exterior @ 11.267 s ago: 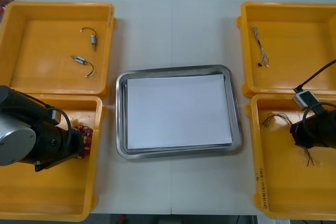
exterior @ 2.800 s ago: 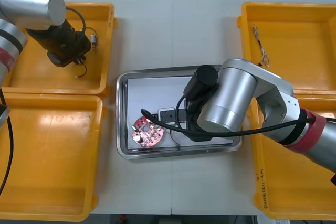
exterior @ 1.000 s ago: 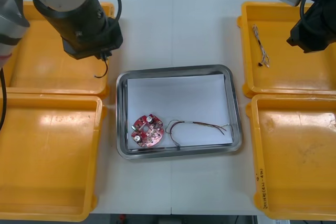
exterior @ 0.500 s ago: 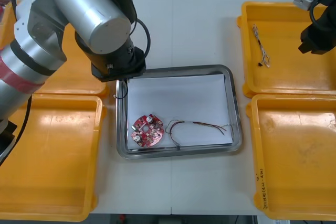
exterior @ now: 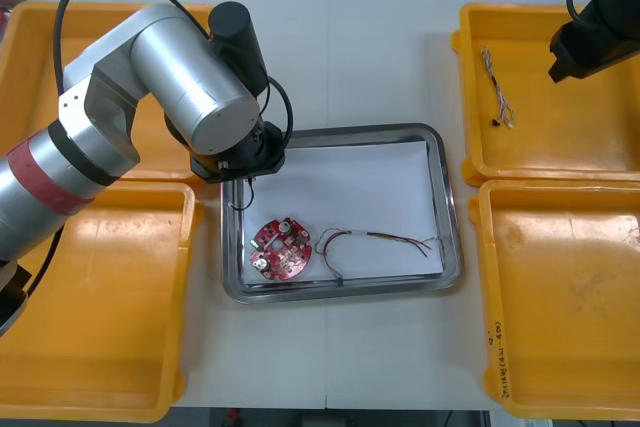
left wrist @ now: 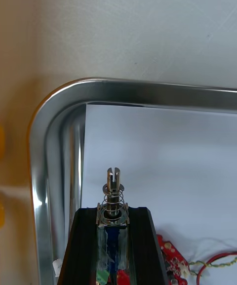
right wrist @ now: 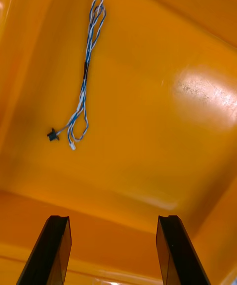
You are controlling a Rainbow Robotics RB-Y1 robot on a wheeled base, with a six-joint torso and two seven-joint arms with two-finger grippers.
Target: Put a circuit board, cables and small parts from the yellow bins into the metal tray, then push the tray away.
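My left gripper point(left wrist: 113, 228) is shut on a small metal part point(left wrist: 113, 191) with a spring and a slotted pin. It hangs over the far-left inside corner of the metal tray point(left wrist: 54, 117). From the front, the left gripper point(exterior: 248, 169) sits at the tray's far left corner, and a thin black wire dangles below it. In the tray point(exterior: 452, 217) lie a round red circuit board point(exterior: 281, 247) and a red and yellow cable point(exterior: 375, 242). My right gripper point(right wrist: 111, 250) stands open above the far right yellow bin point(right wrist: 163, 117). A twisted blue and white cable point(right wrist: 84, 82) lies ahead of its fingers.
Yellow bins flank the tray: the near left bin point(exterior: 90, 297) and near right bin point(exterior: 565, 297) look bare inside. The left arm's thick grey body point(exterior: 190, 77) covers part of the far left bin. The blue and white cable point(exterior: 497, 87) lies near the far right bin's left wall.
The left arm has carried the small metal part from the far left bin to over the tray's left corner. The right arm has shifted slightly left over the far right bin.
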